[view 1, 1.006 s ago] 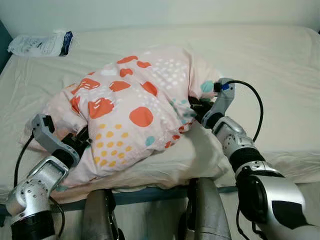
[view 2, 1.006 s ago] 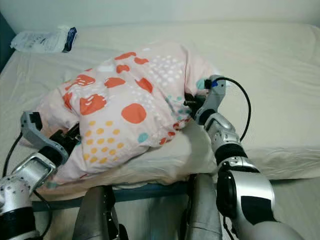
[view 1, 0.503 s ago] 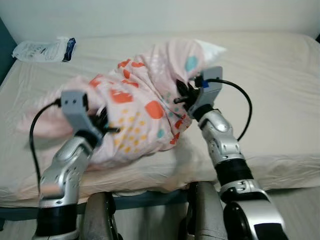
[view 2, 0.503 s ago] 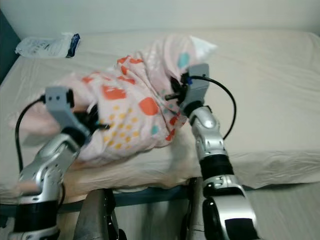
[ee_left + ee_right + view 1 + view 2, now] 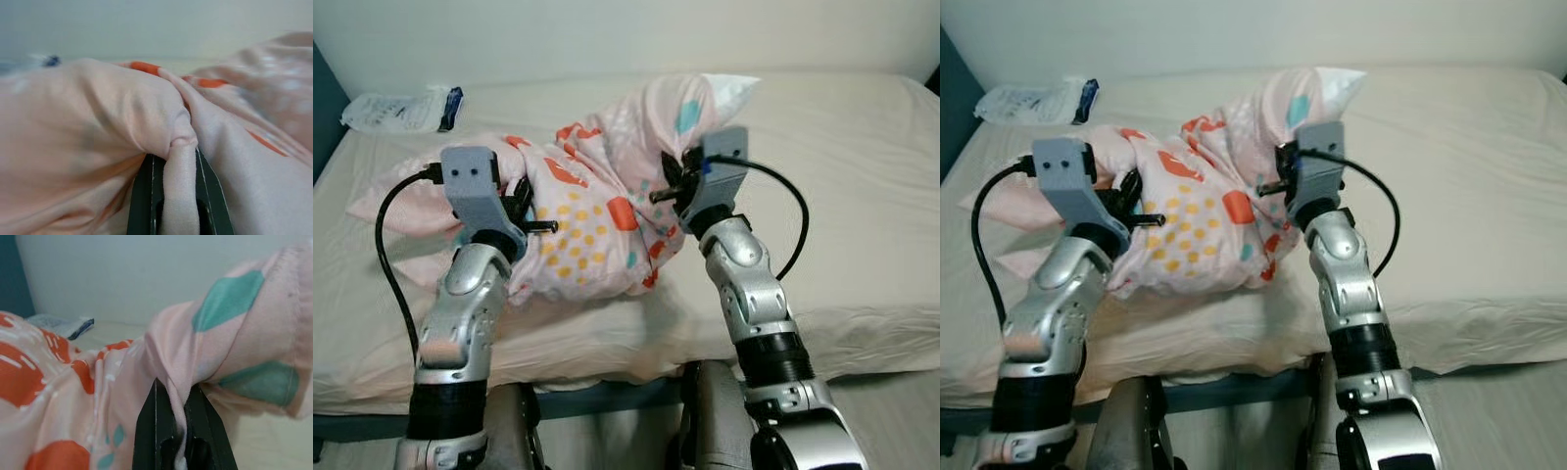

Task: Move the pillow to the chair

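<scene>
Pink cotton bunched up at centre frame: the pillow (image 5: 597, 211), spotted orange, yellow and teal, hangs gathered between both arms above the bed (image 5: 862, 176), its lower bulge close over the cream sheet. Left pincer (image 5: 524, 211) sits at the pillow's left flank, and the left wrist view has its two black fingers (image 5: 143, 196) nipped tight on a fold of the pink fabric. Right pincer (image 5: 671, 186) grips the pillow's right side, just below the upper corner that pokes toward the top of the frame; the right wrist view shows its fingers (image 5: 151, 431) pinched narrow on a ridge of cloth. Far upper left, a white and blue packet (image 5: 396, 108) lies on the bed, well apart from the pillow.
</scene>
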`<state>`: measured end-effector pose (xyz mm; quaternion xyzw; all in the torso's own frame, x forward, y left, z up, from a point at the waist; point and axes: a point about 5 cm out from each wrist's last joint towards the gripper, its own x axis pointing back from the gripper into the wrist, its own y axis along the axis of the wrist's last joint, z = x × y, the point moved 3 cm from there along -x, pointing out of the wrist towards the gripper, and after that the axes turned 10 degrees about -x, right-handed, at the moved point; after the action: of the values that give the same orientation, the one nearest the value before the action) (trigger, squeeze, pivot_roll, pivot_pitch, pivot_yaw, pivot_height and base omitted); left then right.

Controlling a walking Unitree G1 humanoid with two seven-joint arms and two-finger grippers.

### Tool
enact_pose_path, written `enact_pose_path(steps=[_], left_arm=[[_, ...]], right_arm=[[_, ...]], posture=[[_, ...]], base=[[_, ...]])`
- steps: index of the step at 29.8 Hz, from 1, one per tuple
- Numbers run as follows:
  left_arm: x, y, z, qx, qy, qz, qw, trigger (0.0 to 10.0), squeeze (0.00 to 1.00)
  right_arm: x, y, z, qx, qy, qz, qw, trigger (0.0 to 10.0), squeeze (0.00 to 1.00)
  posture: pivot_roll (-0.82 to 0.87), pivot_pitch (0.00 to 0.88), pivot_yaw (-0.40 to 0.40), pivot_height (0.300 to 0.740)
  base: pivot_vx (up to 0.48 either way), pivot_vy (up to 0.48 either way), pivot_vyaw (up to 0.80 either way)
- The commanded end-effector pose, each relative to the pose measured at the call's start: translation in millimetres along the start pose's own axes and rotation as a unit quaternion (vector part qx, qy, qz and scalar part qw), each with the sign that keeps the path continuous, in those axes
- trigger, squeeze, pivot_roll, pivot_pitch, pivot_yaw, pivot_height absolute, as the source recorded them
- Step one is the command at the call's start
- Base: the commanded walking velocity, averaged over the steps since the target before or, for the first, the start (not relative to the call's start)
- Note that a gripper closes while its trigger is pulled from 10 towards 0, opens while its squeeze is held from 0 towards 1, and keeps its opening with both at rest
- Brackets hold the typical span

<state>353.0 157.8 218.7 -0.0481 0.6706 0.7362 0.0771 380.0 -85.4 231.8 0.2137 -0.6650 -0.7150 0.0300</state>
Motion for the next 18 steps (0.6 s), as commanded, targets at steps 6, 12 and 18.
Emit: enact_pose_path(steps=[6,12,18], left_arm=[[-3.3,8,-11.4,-0.037,-0.007,-0.028,0.999,10.0,0.0],[-1.9,7,-15.5,-0.038,-0.014,-0.041,0.998,10.0,0.0],[-1.5,6,-18.3,-0.046,-0.013,-0.046,0.998,10.0,0.0]], right_arm=[[4.7,1,11.5,0.007,-0.007,-0.011,1.0,10.0,0.0],[8.5,-6,10.0,-0.006,-0.011,0.009,1.0,10.0,0.0],[14.5,-9,10.0,-0.008,-0.009,0.02,1.0,10.0,0.0]], posture=[[0.02,0.073,0.001,0.536],[0.02,0.073,0.004,0.536],[0.02,0.077,0.003,0.556]], base=[[0.0,0.0,0.0],[0.0,0.0,0.0],[0.0,0.0,0.0]])
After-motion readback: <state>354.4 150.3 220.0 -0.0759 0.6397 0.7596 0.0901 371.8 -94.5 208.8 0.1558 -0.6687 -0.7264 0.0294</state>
